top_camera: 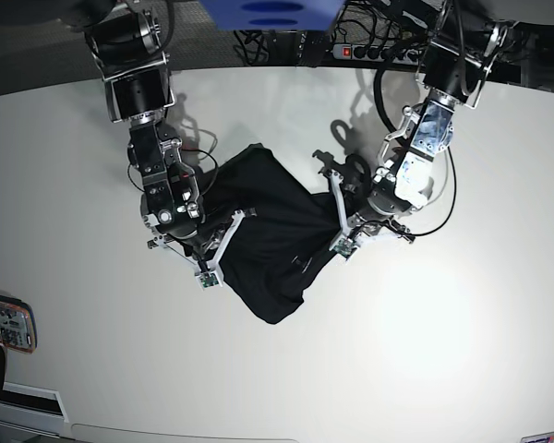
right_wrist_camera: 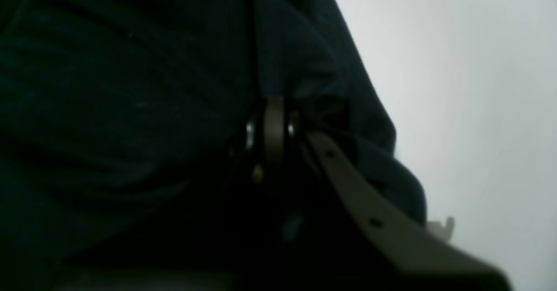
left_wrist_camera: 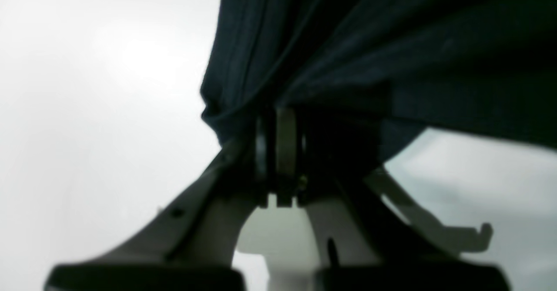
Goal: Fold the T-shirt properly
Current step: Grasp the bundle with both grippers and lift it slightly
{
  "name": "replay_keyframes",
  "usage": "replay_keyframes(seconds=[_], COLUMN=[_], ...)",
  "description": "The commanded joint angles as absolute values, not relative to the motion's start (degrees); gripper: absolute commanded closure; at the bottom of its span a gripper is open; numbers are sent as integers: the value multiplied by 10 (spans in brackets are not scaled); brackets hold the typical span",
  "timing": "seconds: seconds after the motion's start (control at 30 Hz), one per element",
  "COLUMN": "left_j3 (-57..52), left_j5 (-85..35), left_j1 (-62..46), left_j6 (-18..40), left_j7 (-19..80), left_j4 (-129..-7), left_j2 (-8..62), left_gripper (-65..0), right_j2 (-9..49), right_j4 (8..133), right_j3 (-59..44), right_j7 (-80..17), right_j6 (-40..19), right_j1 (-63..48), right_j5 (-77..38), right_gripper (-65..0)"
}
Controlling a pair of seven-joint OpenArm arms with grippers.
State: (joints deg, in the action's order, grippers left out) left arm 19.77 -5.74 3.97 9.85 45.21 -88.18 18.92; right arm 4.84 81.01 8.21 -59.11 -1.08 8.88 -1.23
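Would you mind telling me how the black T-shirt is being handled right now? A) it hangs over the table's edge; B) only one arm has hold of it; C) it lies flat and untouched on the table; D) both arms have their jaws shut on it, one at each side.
D: the T-shirt is bunched between the left gripper and the right gripper, and each wrist view shows jaws shut on dark cloth.

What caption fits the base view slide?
Both tools, left and right, pinch the black T-shirt over the white table.
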Motion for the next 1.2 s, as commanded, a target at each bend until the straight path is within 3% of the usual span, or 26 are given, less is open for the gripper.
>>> replay_keyframes(seconds=[0.0,0.27,0.5,0.67,0.9,0.97,1.0,1.07,1.17], left_j3=[192,197,193,193,160,144,139,137,143], left_j5=[-44,-44,-44,-43,-43,-43,-44,-44,-44], left_j1=[55,56,13,-25,-30,-30,-32,-37,-41], left_j6=[90,90,90,90,90,90,90,90,92], left_j7=[453,454,458,477,496,497,497,496,497], left_j4=[-889,-920,-1027,-1105,-1105,-1105,-1105,-1108,-1108], left_j2=[196,211,211,211,212,212,212,212,212], left_gripper=[0,0,0,0,0,0,-27,-213,-381], right_j2=[51,58,58,58,58,58,58,58,58], right_j4=[838,935,866,845,844,844,844,845,844], right_j3=[80,65,26,27,27,27,27,27,27], right_j7=[-596,-601,-614,-612,-601,-597,-597,-597,-596], right_j6=[-11,-9,-9,-9,-10,-10,-10,-10,-10], right_j1=[97,58,174,175,175,175,175,175,175], right_j5=[-8,-8,-8,-8,-8,-8,-8,-8,-8], right_gripper=[0,0,0,0,0,-59,-88,-133,-134])
